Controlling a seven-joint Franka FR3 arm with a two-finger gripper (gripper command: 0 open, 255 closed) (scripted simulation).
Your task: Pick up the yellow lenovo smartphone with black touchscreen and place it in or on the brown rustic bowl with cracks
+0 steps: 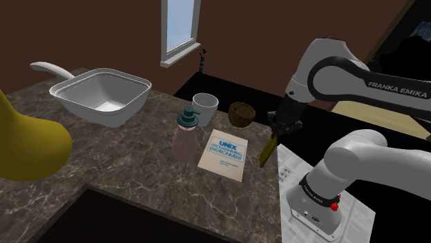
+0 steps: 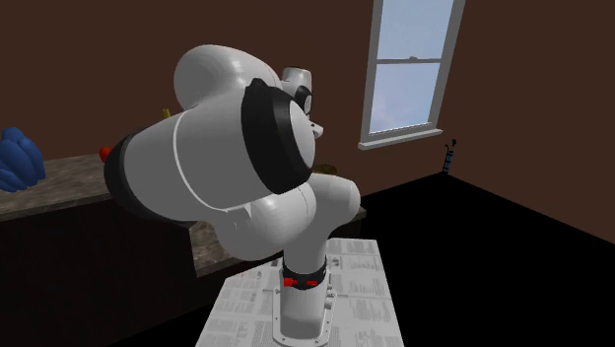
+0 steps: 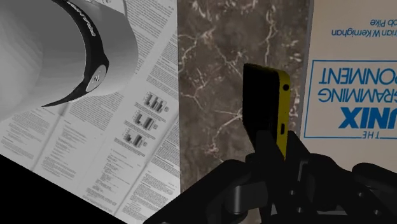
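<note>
The stand [image 1: 356,207], papered in newsprint, is met by the counter [image 1: 138,179] just beside the book [image 1: 224,153], on the shoulder view's right of it. In the wrist view a strip of bare marble is seen between the book's edge and the stand's edge. The counter's front edge is run below the book in the shoulder view, with darkness beneath it. The soap bottle [image 1: 186,134] is set just beside the book on the shoulder view's left, and open marble is left beyond that bottle. Behind the book the cup [image 1: 205,109] and the brown bowl [image 1: 242,114] are stood side by side but apart, the bowl near the book's far right corner. The white pan is placed well beyond the book, up and to the left, and a black area [image 1: 228,79] is drawn behind the bowl

The yellow phone [image 1: 269,150] is clasped in the gripper [image 1: 282,128], the jaws shut on its upper end. It is hung nearly upright, slightly tilted, over the bare strip beside the book

The arm [image 1: 366,76] is raised from the stand and bent over, and the hand is pointed down beside the book
</note>
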